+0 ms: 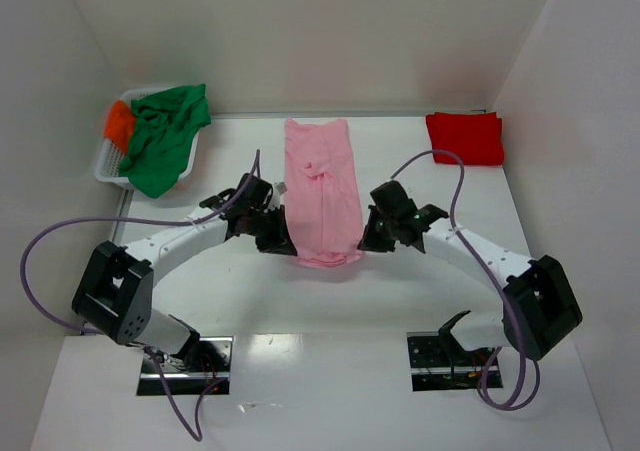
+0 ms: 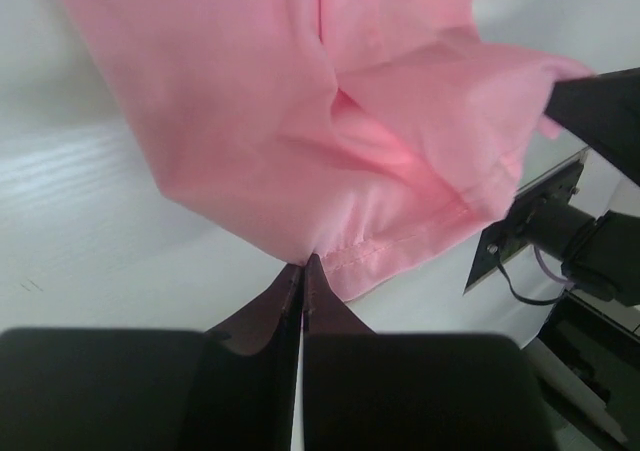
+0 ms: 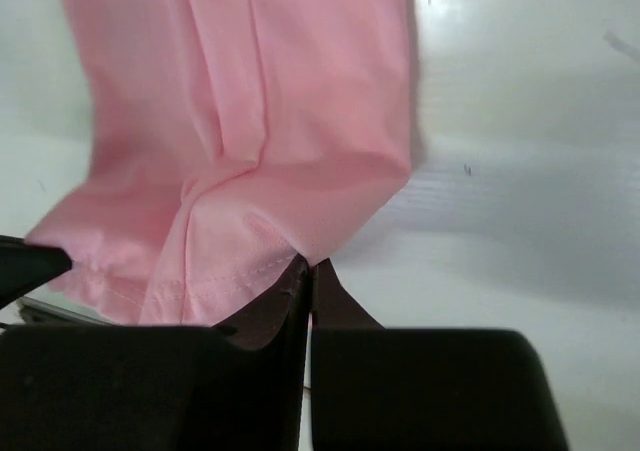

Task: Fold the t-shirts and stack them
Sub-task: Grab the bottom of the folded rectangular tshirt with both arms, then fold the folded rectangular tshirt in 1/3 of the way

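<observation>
The pink t-shirt (image 1: 320,181) lies on the table as a long narrow strip, folded lengthwise and running front to back. My left gripper (image 1: 286,243) is shut on the near left corner of its hem (image 2: 400,256). My right gripper (image 1: 364,239) is shut on the near right corner (image 3: 330,231). In both wrist views the fingertips pinch the cloth edge, at the left gripper (image 2: 303,262) and the right gripper (image 3: 311,264). The near end of the pink t-shirt (image 2: 300,121) bunches slightly between the two grippers. A folded red t-shirt (image 1: 465,137) rests at the back right.
A white basket (image 1: 108,168) at the back left holds a crumpled green t-shirt (image 1: 165,136) and an orange one (image 1: 120,123). White walls close in the table on three sides. Both arms' cables loop out over the table's sides.
</observation>
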Available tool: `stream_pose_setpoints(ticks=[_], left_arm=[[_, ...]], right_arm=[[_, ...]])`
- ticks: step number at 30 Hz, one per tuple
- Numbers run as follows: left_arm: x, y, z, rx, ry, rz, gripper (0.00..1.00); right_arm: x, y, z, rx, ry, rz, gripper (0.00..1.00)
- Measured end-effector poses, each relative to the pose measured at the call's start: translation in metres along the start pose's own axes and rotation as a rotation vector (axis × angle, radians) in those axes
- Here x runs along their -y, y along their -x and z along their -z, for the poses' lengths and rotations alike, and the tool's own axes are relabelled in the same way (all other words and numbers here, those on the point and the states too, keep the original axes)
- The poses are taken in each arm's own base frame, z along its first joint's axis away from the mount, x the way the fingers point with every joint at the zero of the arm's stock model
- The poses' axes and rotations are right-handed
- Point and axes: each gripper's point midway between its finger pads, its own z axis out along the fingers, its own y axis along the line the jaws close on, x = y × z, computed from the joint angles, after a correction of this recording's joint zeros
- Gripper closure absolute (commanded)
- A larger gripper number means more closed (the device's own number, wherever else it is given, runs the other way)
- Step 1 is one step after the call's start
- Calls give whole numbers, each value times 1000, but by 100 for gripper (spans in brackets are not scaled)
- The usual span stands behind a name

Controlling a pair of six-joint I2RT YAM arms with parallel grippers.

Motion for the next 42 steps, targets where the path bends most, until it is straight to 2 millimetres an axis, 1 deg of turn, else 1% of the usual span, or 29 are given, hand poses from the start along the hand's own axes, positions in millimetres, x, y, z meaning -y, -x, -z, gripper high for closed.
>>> stream_pose_setpoints(ticks=[4, 7, 12, 16, 20, 26, 27, 33, 38, 42], left_arm=[[3, 23, -1, 12, 8, -7, 100], [4, 44, -3, 21, 9, -16, 100], [3, 92, -6, 62, 4, -30, 100], [-1, 130, -6, 93, -10, -37, 100], [-9, 158, -12, 98, -25, -33, 100], [-20, 185, -28, 79, -48, -37, 100], [-21, 187, -31, 73, -52, -37, 100], [-35, 199, -48, 42, -70, -6, 100], [-46, 216, -49, 56, -79, 16, 100], [-51, 232, -44, 83, -89, 20, 99]], right_arm=[[-9, 31, 6, 42, 32, -1, 100], [-20, 49, 1, 48, 42, 17, 100], [-33, 70, -17, 26, 44, 51, 100], [-41, 94, -33, 26, 45, 69, 100], [-44, 122, -46, 42, 46, 80, 100], [-41, 159, -67, 58, 46, 73, 99], [-40, 163, -72, 55, 43, 73, 97], [-40, 183, -100, 43, 45, 75, 97], [-50, 199, -119, 43, 67, 93, 97], [-52, 205, -122, 47, 73, 97, 97]])
